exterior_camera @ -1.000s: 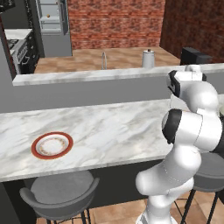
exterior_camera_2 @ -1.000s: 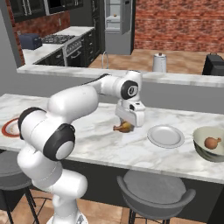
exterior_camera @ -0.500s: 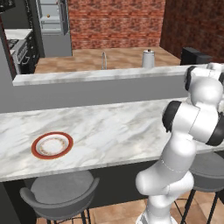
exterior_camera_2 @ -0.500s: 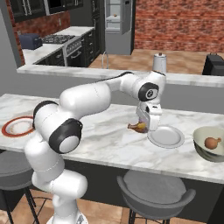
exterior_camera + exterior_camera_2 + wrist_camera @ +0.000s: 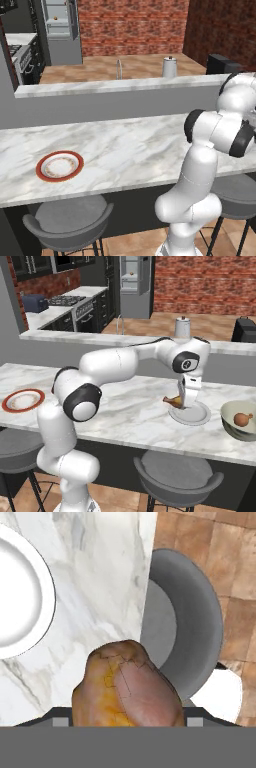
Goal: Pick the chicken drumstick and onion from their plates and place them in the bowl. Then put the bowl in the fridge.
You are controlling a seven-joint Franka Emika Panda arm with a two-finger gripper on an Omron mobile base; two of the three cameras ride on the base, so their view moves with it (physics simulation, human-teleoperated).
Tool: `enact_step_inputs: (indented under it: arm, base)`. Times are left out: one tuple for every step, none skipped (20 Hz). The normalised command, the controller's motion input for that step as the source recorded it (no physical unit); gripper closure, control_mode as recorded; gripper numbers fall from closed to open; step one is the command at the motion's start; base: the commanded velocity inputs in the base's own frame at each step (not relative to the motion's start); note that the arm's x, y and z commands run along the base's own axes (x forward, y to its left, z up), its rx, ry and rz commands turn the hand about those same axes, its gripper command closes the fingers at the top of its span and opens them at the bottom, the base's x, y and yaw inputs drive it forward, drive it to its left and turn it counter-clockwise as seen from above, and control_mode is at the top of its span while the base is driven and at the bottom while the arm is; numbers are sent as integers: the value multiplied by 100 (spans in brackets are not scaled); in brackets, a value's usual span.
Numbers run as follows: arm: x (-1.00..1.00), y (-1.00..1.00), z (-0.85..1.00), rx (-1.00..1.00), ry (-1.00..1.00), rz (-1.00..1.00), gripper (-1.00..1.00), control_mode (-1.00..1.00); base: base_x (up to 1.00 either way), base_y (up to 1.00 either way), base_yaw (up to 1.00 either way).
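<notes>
My gripper (image 5: 186,404), clamped on the chicken drumstick (image 5: 173,401), has carried it right along the marble surface (image 5: 130,406) to above the grey plate (image 5: 190,415); the bowl (image 5: 241,421), farther right with the onion (image 5: 242,419) already inside, comes next.

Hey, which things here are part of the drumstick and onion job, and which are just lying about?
Job:
drumstick, held in the gripper
onion, already in the bowl
red-rimmed plate
white plate

Lying about:
fridge
kettle
stools
stove
toaster
</notes>
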Motion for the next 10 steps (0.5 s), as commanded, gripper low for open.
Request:
enact_step_inputs:
  arm:
    - [0,-61,10,-7,0,-24,100,-100]
    - [0,-59,10,-8,0,-24,100,-100]
    - [0,-61,11,-8,0,-23,100,-100]
    - [0,-60,11,-8,-1,-23,100,-100]
    - [0,-60,10,-9,0,-23,100,-100]
    - [0,-60,7,-9,0,-22,100,-100]
    - [0,-59,6,-10,0,-21,100,-100]
    - [0,-61,3,-10,0,-20,100,-100]
    - [0,-62,1,-11,0,-19,100,-100]
    - [0,-63,0,-11,-1,-17,100,-100]
  base:
    - [0,0,0]
    - [0,0,0]
    - [0,0,0]
    - [0,0,0]
    - [0,0,0]
    - [0,0,0]
    - [0,0,0]
    - [0,0,0]
    - [0,0,0]
    - [0,0,0]
